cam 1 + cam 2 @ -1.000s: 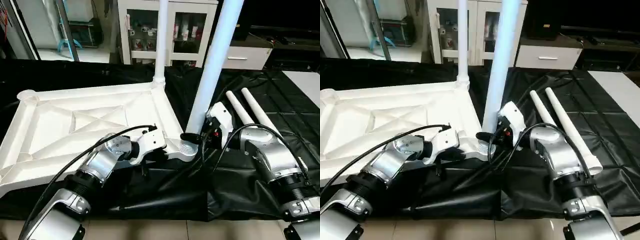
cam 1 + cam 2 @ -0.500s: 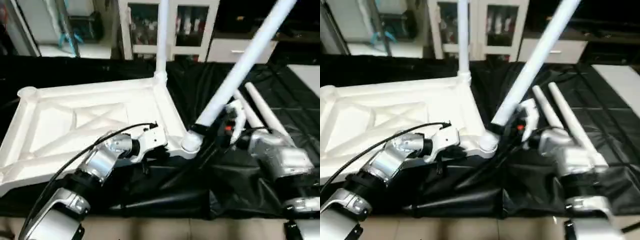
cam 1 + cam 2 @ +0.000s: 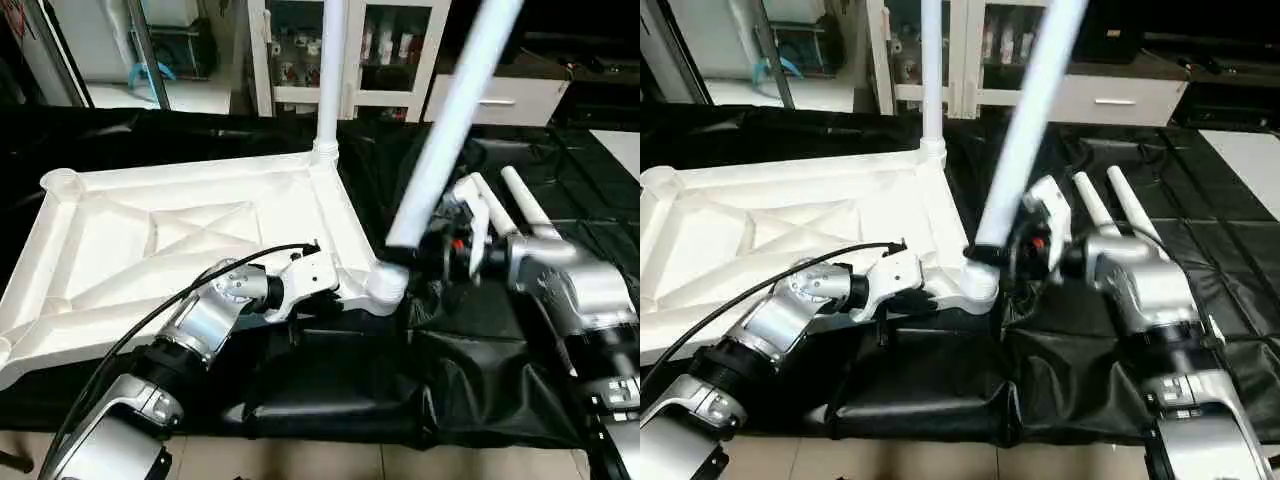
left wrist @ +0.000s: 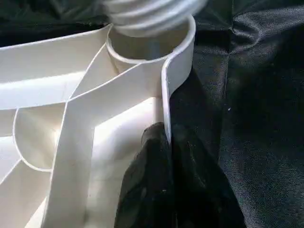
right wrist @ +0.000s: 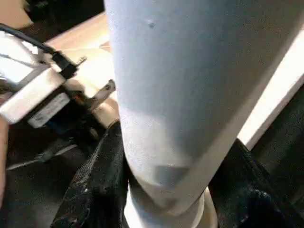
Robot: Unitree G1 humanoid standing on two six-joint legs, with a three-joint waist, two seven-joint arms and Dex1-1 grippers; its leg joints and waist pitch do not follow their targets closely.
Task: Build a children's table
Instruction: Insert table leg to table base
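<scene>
Covering the work table (image 3: pixel 560 170), a black drape carries the upturned white table top (image 3: pixel 150 240), X-ribbed underside up, near the table's front edge. One tube leg (image 3: pixel 330 70) already stands upright in the top's far right corner socket. Two spare legs (image 3: pixel 515 200) lie on the drape toward the right edge. The step in hand looks like fitting a second leg (image 3: pixel 450 130) at the near right corner socket (image 3: pixel 385 285); it leans, so the next move likely calls for straightening it and seating its threaded end. The right gripper (image 3: pixel 1012 255) is clenched around that leg's lower end. The left gripper (image 4: pixel 166 161) pinches the top's thin rim wall beside the socket, jaws nearly closed.
</scene>
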